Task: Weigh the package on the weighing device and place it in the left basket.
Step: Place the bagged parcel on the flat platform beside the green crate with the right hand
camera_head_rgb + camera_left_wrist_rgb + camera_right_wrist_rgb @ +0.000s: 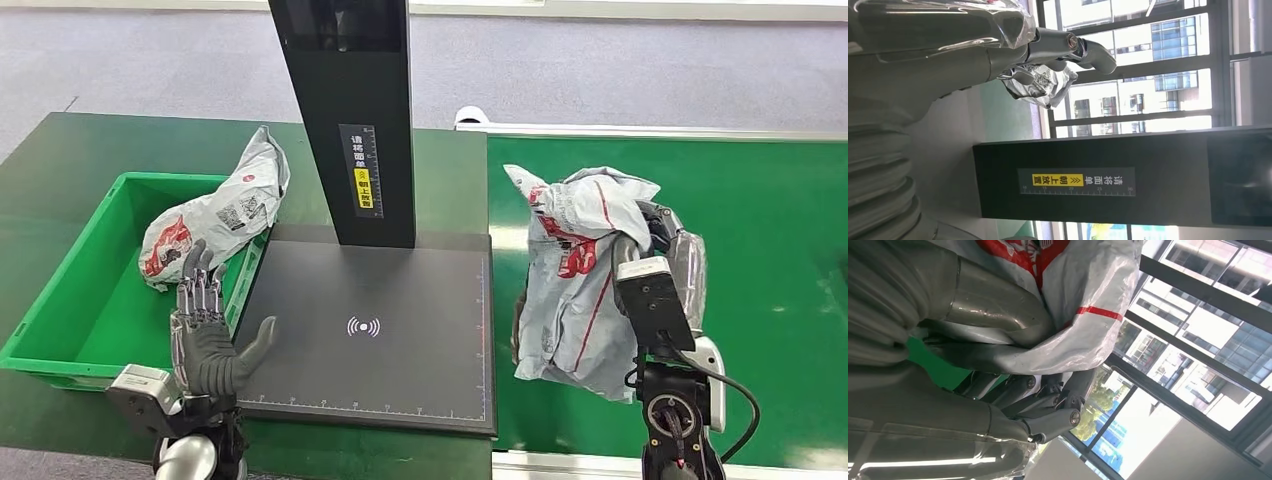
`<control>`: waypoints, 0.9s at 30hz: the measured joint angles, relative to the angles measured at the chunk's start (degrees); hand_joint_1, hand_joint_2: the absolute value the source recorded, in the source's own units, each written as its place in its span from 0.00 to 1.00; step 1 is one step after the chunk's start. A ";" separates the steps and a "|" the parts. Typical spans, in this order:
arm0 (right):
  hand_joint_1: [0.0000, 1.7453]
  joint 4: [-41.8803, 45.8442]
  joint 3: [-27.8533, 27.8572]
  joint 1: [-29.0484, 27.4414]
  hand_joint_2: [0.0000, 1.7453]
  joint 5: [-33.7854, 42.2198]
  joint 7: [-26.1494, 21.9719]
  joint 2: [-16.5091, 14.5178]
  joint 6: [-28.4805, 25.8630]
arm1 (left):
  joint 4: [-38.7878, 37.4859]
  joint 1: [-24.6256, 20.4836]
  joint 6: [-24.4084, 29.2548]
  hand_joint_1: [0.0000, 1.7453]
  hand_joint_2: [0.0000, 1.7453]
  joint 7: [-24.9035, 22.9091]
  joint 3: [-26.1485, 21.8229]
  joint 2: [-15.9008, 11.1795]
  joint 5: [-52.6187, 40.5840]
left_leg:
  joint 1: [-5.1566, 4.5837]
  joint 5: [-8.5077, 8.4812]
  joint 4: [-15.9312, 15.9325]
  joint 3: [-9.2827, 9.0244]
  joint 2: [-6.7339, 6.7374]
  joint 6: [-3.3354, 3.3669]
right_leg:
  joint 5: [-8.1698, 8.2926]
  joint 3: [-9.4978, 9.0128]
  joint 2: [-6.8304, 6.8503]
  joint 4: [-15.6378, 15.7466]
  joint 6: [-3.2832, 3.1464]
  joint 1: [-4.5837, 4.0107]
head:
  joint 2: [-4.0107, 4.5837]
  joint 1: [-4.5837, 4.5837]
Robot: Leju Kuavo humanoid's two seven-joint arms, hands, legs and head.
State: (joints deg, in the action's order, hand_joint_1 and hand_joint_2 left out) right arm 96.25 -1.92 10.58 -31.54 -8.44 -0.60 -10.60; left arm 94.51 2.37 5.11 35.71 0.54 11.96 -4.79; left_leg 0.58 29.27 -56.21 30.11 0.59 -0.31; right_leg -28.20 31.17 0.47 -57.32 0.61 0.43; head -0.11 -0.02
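Grey package (pixel 575 280) gripped in right hand (pixel 640 260), raised above green conveyor (pixel 780 250), just beside black scale platform (pixel 370 340); presumably staged for weighing. Left hand (pixel 205 325) released, fingers apart, beside green basket (pixel 60 300) holding another parcel (pixel 215 210). Chinese writing on column's yellow label (pixel 364 170); unreadable here.

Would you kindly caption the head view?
Right hand holds a grey package beside the scale; left hand open.

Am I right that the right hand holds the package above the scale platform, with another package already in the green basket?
Not quite: the head view shows the right hand holding the package over the green conveyor belt, beside the scale platform, not above it. Another package does lie in the green basket.
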 joint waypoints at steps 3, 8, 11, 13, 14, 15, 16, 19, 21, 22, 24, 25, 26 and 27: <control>1.00 -0.62 -0.15 0.26 1.00 0.34 0.20 0.02 0.87 | 0.00 -0.20 0.11 0.00 1.00 0.15 -0.19 -0.01 -0.10 | 0.00 0.00 0.00 0.03 -0.03 0.00 | 0.00 0.01 0.00 0.00 0.00 0.00 | 0.00 0.00; 1.00 -7.42 -2.90 4.13 1.00 4.99 0.71 -0.06 10.66 | 0.66 -1.76 2.46 0.00 1.00 1.21 -1.26 -0.38 -1.57 | 0.01 -0.09 0.01 0.05 0.11 -0.02 | 0.09 -0.22 -0.07 -0.03 -0.06 -0.02 | 0.00 0.01; 1.00 -16.70 -6.15 9.19 1.00 8.70 -0.26 -1.15 15.01 | 2.01 -3.46 4.28 0.00 1.00 1.13 -2.65 -1.04 -2.72 | 0.02 -0.24 0.01 0.04 0.09 -0.05 | 0.17 -0.19 -0.06 -0.09 -0.12 -0.03 | 0.00 0.00; 1.00 -22.92 -8.36 12.73 1.00 10.56 -0.69 -2.23 16.30 | 3.15 -4.45 4.96 0.00 1.00 0.84 -3.68 -1.53 -3.27 | 0.03 -0.31 0.01 0.04 0.05 -0.08 | 0.18 -0.18 -0.03 -0.14 -0.13 -0.03 | 0.00 -0.01; 1.00 -25.67 -9.38 14.40 1.00 11.24 -0.82 -2.79 16.77 | 3.75 -4.82 5.19 0.00 1.00 0.69 -4.19 -1.73 -3.46 | 0.03 -0.33 0.01 0.05 0.04 -0.09 | 0.18 -0.17 -0.02 -0.15 -0.13 -0.04 | 0.00 0.00; 1.00 -28.16 -10.33 15.97 1.00 11.79 -0.96 -3.38 17.22 | 4.33 -5.11 5.43 0.00 1.00 0.56 -4.73 -1.92 -3.60 | 0.03 -0.34 0.01 0.05 0.03 -0.09 | 0.18 -0.17 -0.01 -0.18 -0.13 -0.04 | 0.00 0.01; 1.00 -30.39 -11.24 17.39 1.00 12.25 -1.09 -4.01 17.73 | 4.90 -5.33 5.63 0.00 1.00 0.45 -5.25 -2.09 -3.69 | 0.03 -0.35 0.01 0.05 0.04 -0.09 | 0.18 -0.16 -0.02 -0.19 -0.13 -0.04 | 0.00 0.01; 1.00 -35.73 -14.04 21.06 1.00 13.59 -1.26 -6.16 19.42 | 6.38 -5.84 6.24 0.00 1.00 0.27 -6.64 -2.46 -3.80 | 0.03 -0.35 0.01 0.06 0.08 -0.10 | 0.19 -0.11 -0.06 -0.22 -0.14 -0.04 | 0.00 0.01; 1.00 -38.62 -16.06 23.25 1.00 14.50 -1.25 -7.94 20.30 | 7.07 -6.10 6.51 0.00 1.00 0.22 -7.30 -2.68 -3.94 | 0.03 -0.35 0.01 0.09 0.08 -0.10 | 0.18 -0.08 -0.06 -0.22 -0.14 -0.04 | 0.00 0.02; 1.00 -39.86 -17.08 24.31 1.00 14.88 -1.25 -8.92 20.68 | 7.32 -6.24 6.64 0.00 1.00 0.21 -7.58 -2.79 -4.03 | 0.03 -0.35 0.01 0.10 0.08 -0.11 | 0.18 -0.06 -0.06 -0.22 -0.14 -0.04 | 0.00 0.02; 1.00 -41.80 -19.08 26.15 1.00 15.42 -1.25 -10.87 21.28 | 7.71 -6.49 6.94 0.00 1.00 0.18 -8.05 -2.99 -4.17 | 0.03 -0.35 0.01 0.12 0.08 -0.11 | 0.18 -0.04 -0.06 -0.22 -0.14 -0.04 | 0.00 0.01; 1.00 -42.47 -19.96 26.88 1.00 15.57 -1.26 -11.73 21.55 | 7.86 -6.56 7.07 0.00 1.00 0.17 -8.24 -3.08 -4.20 | 0.04 -0.35 0.01 0.12 0.08 -0.11 | 0.18 -0.03 -0.06 -0.22 -0.14 -0.05 | 0.00 0.01; 1.00 -43.04 -20.80 27.48 1.00 15.68 -1.26 -12.53 21.75 | 7.98 -6.60 7.15 0.00 1.00 0.17 -8.43 -3.16 -4.22 | 0.04 -0.35 0.01 0.13 0.08 -0.11 | 0.18 -0.02 -0.05 -0.22 -0.14 -0.05 | 0.00 0.01; 1.00 -43.55 -21.54 27.97 1.00 15.79 -1.27 -13.25 21.92 | 8.11 -6.61 7.22 0.00 1.00 0.16 -8.63 -3.24 -4.22 | 0.04 -0.35 0.01 0.14 0.08 -0.11 | 0.18 -0.02 -0.05 -0.22 -0.14 -0.05 | 0.00 0.01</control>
State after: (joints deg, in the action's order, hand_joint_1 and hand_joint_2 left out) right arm 52.70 -23.46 38.55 -15.75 -9.70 -13.84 11.32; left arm 102.62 -4.23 12.33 35.87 -8.09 8.72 -9.01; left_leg 0.61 28.91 -56.21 30.24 0.67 -0.42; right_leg -28.02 31.15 0.42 -57.54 0.47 0.38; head -0.11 -0.01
